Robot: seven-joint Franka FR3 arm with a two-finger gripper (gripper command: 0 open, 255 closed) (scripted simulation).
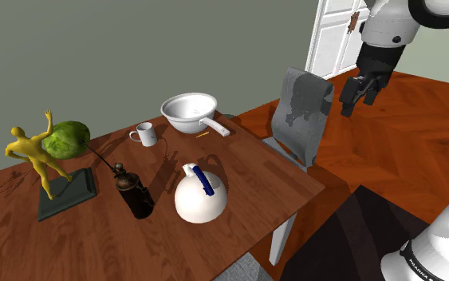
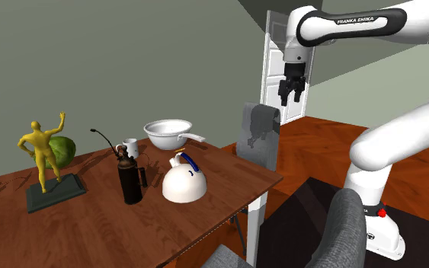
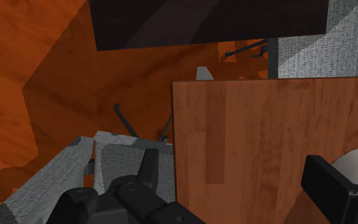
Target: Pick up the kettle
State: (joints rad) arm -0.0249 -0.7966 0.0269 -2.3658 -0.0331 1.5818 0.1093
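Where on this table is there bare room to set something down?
The widest bare patch of the table is the strip below the statue base, dark bottle and kettle in the shoulder view. A smaller one lies between kettle and chair. Behind them it is crowded: melon, mug, bowl.

White glossy Franka arm (image 2: 403, 135), dark joints; black band (image 2: 350, 20) lettered FRANKA EMIKA; red dot (image 2: 382, 213) near base; all-black gripper (image 2: 290, 98).
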